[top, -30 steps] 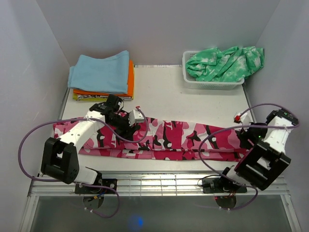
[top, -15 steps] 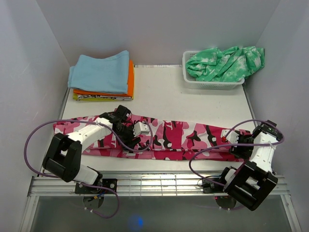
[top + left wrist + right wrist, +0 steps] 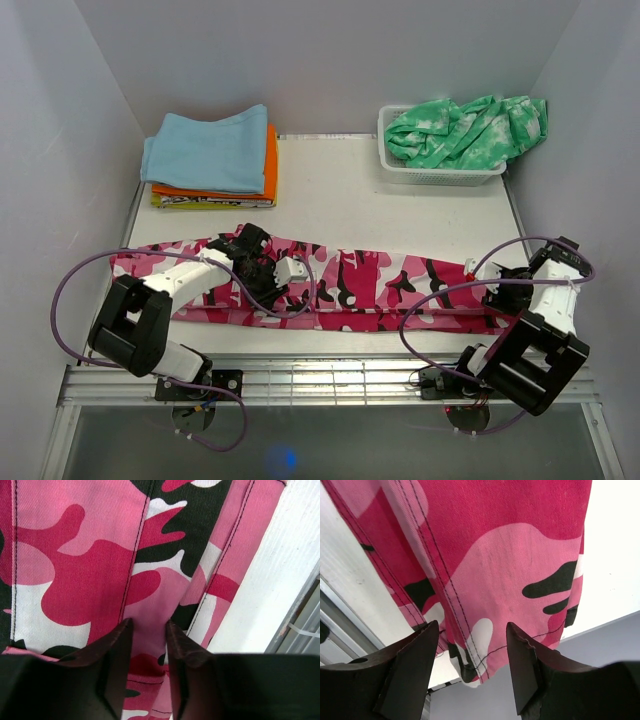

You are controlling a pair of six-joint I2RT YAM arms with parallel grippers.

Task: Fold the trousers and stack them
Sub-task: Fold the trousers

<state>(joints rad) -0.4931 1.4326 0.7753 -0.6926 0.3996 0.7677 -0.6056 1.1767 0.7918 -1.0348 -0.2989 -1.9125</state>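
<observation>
**Both hands down on the trousers, neither gripping**

I see the trousers (image 3: 380,285) lying flat in a long band across the lower part of the overhead view, near the front edge of the table (image 3: 400,210), running from the left side almost to the right wall.

My left hand (image 3: 148,625) sits on the left half of the band. In its wrist view the fingers (image 3: 115,655) stand a narrow gap apart with flat cloth showing between them, so I read it as released, tips down at the fabric beside a stitched seam.

My right hand (image 3: 472,627) is at the band's right end, spread wide and released over the hem corner, where bare table shows on both sides of the cloth.

In the upper left of the overhead view lies a stack of folded clothes (image 3: 210,150), light blue on top. In the upper right a white basket (image 3: 440,175) holds a green tie-dye garment (image 3: 465,128).
</observation>
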